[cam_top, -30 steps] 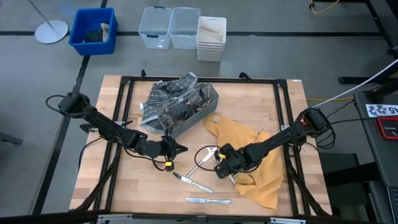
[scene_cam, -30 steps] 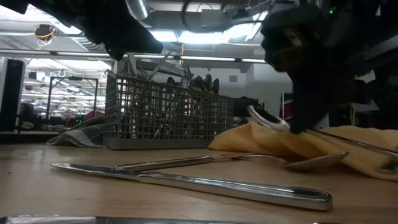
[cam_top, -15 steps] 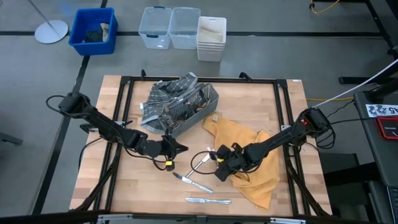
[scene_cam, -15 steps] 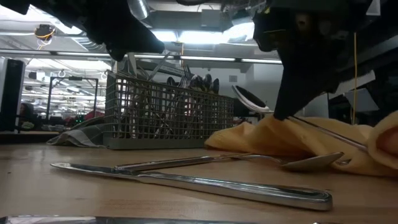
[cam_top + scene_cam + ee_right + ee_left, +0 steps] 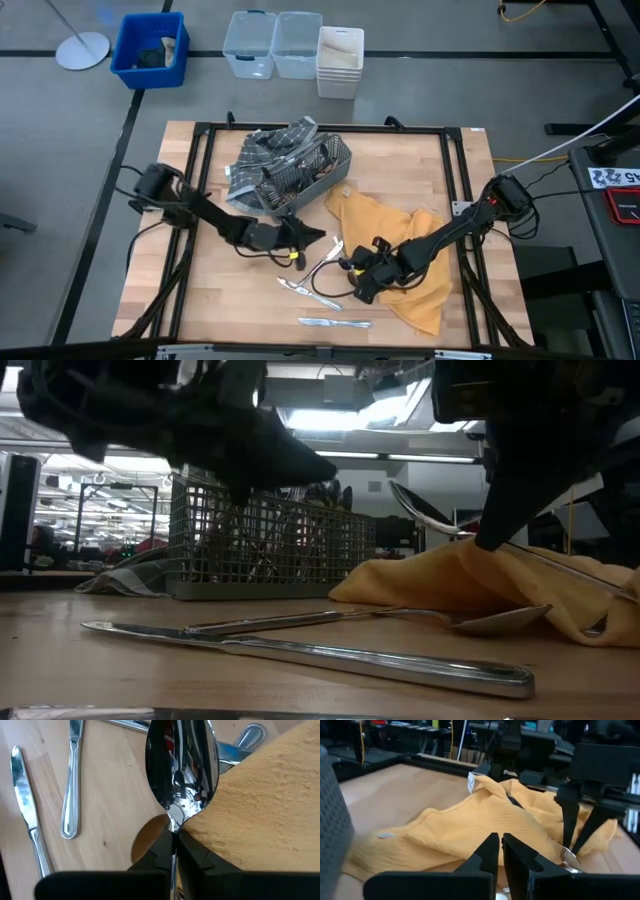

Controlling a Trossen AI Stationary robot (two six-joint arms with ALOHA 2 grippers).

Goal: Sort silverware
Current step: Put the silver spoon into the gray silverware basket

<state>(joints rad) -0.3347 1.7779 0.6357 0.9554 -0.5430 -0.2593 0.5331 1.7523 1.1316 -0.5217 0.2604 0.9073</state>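
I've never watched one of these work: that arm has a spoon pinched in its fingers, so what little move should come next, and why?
Probably hold it still while the left gripper comes over to take it. The right gripper is shut on the spoon, lifted above the wood, while a knife and other pieces already lie there, and the left gripper is moving towards the spoon, so handing it over seems the likely step.

The cloth (image 5: 405, 250) is mustard yellow with a fine woven texture, lying on the pale blond wood table (image 5: 400, 170) with its black frame. The caddy (image 5: 305, 175) is grey wire mesh, beside a grey and white checked cloth (image 5: 262, 150); the spoon (image 5: 181, 767) and knives (image 5: 25, 795) are mirror-bright silver, both grippers (image 5: 318, 238) (image 5: 350, 277) matt black
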